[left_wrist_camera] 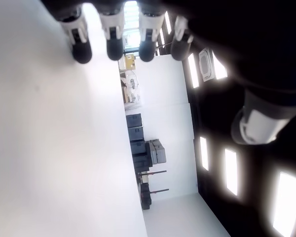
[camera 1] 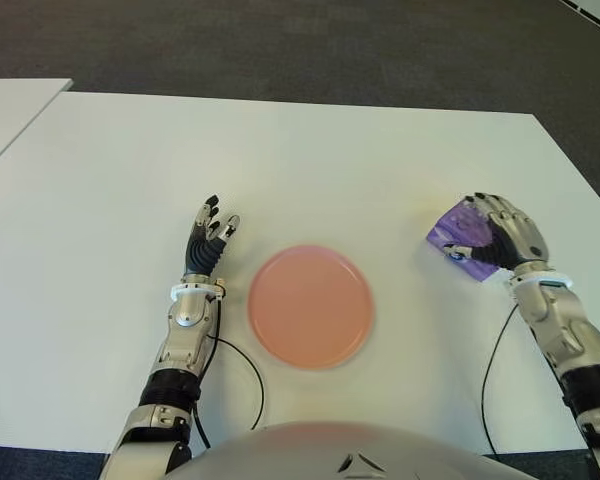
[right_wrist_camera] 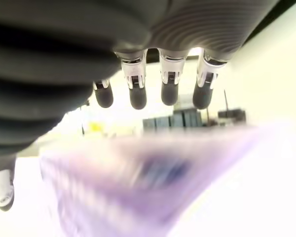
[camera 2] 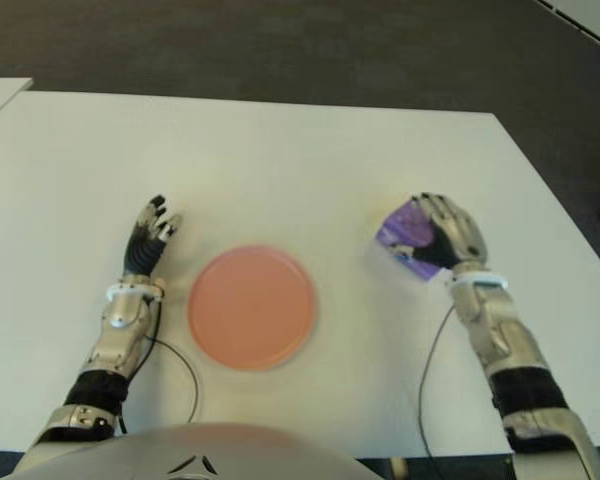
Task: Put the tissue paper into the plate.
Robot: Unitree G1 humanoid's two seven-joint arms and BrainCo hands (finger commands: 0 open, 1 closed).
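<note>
The tissue paper is a purple pack on the white table, to the right of the plate. My right hand is over it from the right. In the right wrist view the pack lies close under the palm, and the fingertips stand straight with a gap above the pack's edge, so the hand is open. The round pink plate lies near the table's front edge and holds nothing. My left hand shows just left of the plate, fingers extended and holding nothing.
A second white table adjoins at the far left. Black cables run from both wrists across the table's front. Dark carpet lies beyond the far edge. Bare tabletop spreads between the plate and the pack.
</note>
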